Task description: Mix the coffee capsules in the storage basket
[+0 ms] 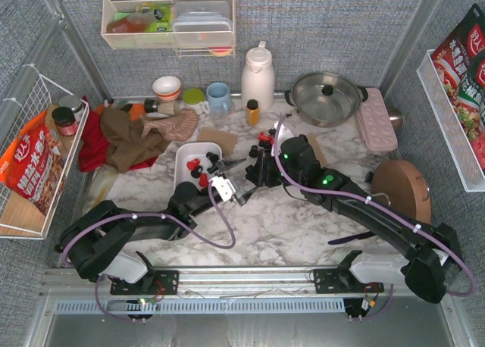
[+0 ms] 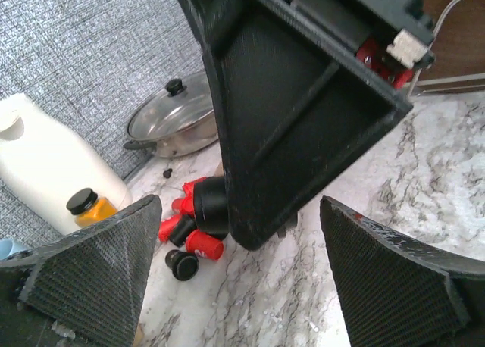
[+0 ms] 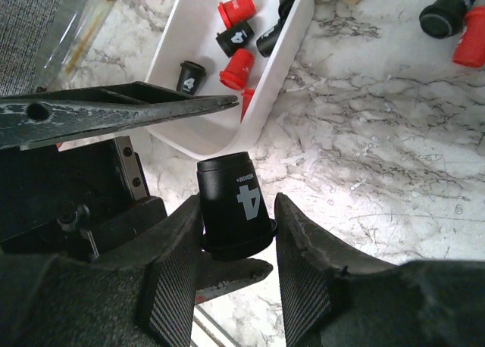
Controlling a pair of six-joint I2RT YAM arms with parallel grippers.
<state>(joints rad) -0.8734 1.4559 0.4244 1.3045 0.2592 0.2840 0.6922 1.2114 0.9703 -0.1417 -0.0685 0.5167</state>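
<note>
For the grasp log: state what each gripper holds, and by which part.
Right gripper pinches one black capsule by its wide rimmed end. Left gripper is open, holding nothing.

red and black capsules (image 3: pixel 237 67), white basket (image 3: pixel 284 63); grey-veined marble table (image 3: pixel 379 150)

mock kitchen booth: marble counter (image 1: pixel 288 226), pot (image 1: pixel 327 97), fabric walls (image 1: pixel 318 29).

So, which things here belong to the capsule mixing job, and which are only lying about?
Job: storage basket; red and black coffee capsules in it; loose capsules outside it; black capsule in the right pincer.
Lying about: white jug; lidded steel pot; orange bottle; pink tray; cloths.
</note>
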